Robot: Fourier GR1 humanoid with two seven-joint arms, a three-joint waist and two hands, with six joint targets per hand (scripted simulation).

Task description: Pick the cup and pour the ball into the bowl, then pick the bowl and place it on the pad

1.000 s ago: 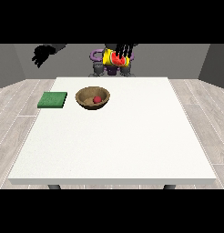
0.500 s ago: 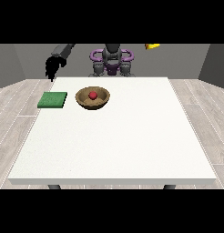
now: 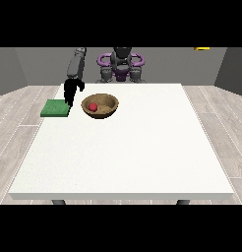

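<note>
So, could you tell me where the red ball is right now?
In the front view the red ball lies inside the wooden bowl, at the table's far left part, just right of the green pad.

white table (image 3: 128, 162) (large, square top) | wood-plank floor (image 3: 15, 123) | grey wall (image 3: 172, 64) behind

Single front view across the table (image 3: 142, 162), facing the robot (image 3: 121, 64)

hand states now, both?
Hand at the view's left: hangs between the green pad and the bowl, holds nothing; fingers cannot be told.
Hand at the view's right: not in view.
</note>
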